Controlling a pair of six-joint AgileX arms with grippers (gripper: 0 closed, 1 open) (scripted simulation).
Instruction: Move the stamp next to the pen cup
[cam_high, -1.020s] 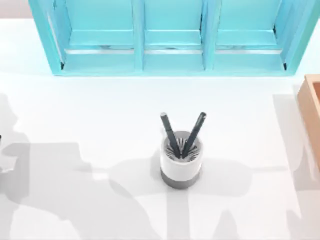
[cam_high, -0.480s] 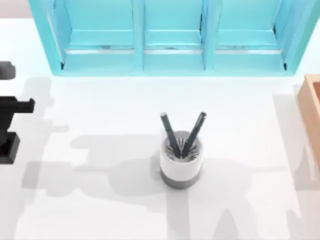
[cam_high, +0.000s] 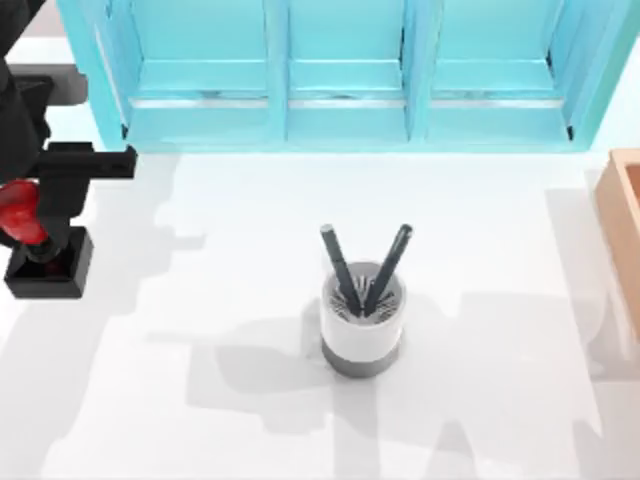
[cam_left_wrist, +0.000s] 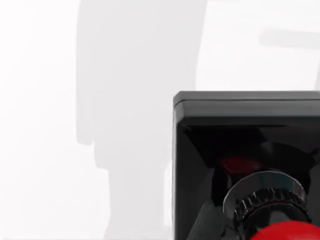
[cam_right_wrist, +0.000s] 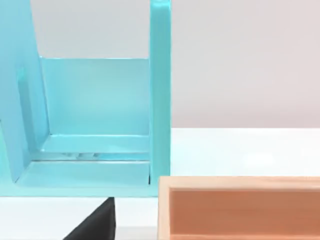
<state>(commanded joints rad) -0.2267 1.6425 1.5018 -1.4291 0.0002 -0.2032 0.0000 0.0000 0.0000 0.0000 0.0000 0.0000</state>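
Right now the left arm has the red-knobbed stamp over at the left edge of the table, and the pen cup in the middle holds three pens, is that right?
Not quite: the pen cup holds two pens, not three, crossed in a V, as the top view shows. The rest stands: the stamp is at the table's left edge under the left arm, and the cup sits mid-table.

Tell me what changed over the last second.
The left hand came in from the table's left edge carrying the stamp, and now sits farther right and farther back, toward the blue shelf. The pen cup and the wooden box stayed put.
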